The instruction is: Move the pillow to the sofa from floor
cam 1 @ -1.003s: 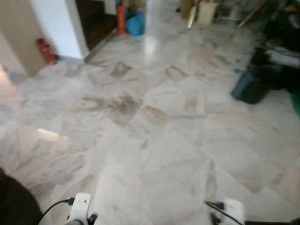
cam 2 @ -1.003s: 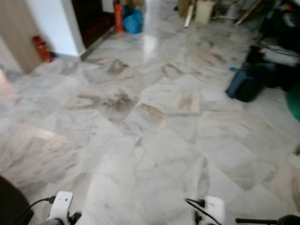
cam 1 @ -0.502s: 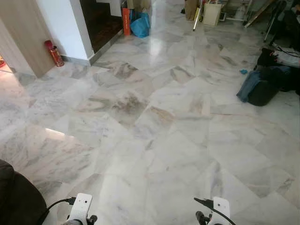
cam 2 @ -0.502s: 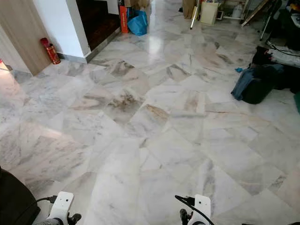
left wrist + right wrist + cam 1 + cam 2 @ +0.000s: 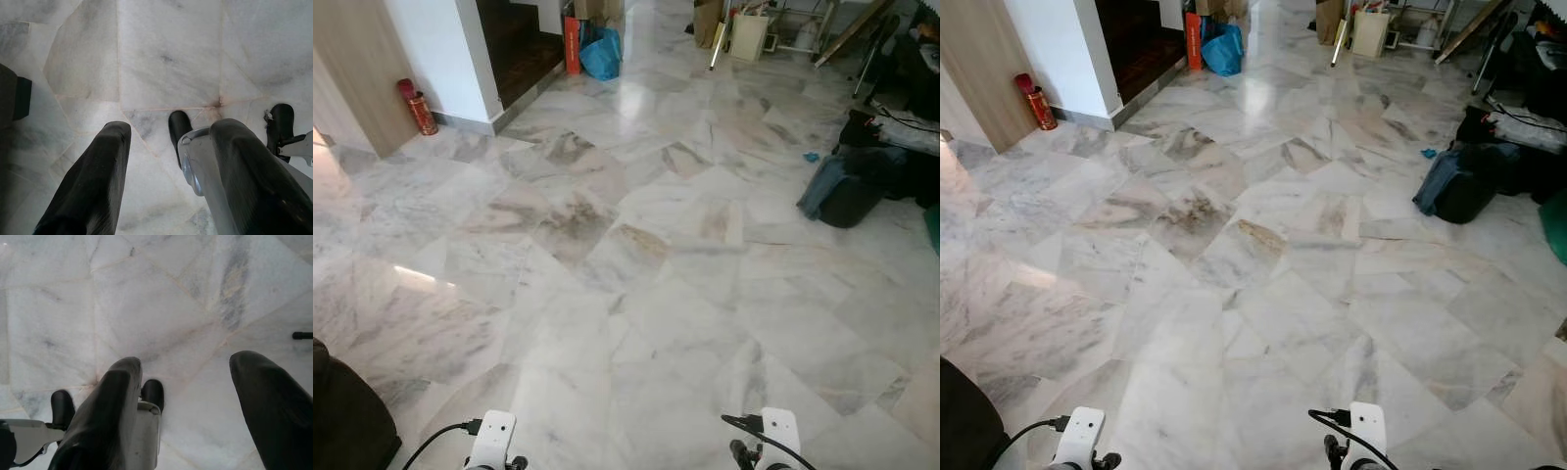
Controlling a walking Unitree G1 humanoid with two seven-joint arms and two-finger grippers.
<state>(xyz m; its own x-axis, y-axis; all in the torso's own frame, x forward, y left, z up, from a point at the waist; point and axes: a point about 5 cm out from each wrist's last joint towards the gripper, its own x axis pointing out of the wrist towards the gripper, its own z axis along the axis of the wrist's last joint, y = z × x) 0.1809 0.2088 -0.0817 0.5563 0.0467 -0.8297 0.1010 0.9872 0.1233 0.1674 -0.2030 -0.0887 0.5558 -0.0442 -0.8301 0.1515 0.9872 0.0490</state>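
Pale marble floor (image 5: pixel 636 255) stretches ahead of me. A dark brown upholstered edge, likely the sofa (image 5: pixel 342 416), sits at my lower left. Both arms hang low at my sides, their white wrist housings showing as the left wrist (image 5: pixel 493 437) and the right wrist (image 5: pixel 775 433). Looking down at the tiles, my left gripper (image 5: pixel 173 126) is open with nothing between its fingers (image 5: pixel 100 171). My right gripper (image 5: pixel 188 361) is open too and holds nothing. My black feet (image 5: pixel 179 128) stand on the tiles below.
A white wall corner (image 5: pixel 445 54) and wooden panel stand at the far left, with a red fire extinguisher (image 5: pixel 415 106) at their foot. A blue bag (image 5: pixel 601 53) lies by a dark doorway. Dark bags (image 5: pixel 850 186) and cables lie at the right, with clutter at the far end.
The whole picture has shifted a little and gone from blurred to sharp, so the camera has moved. Both arms hang as before.
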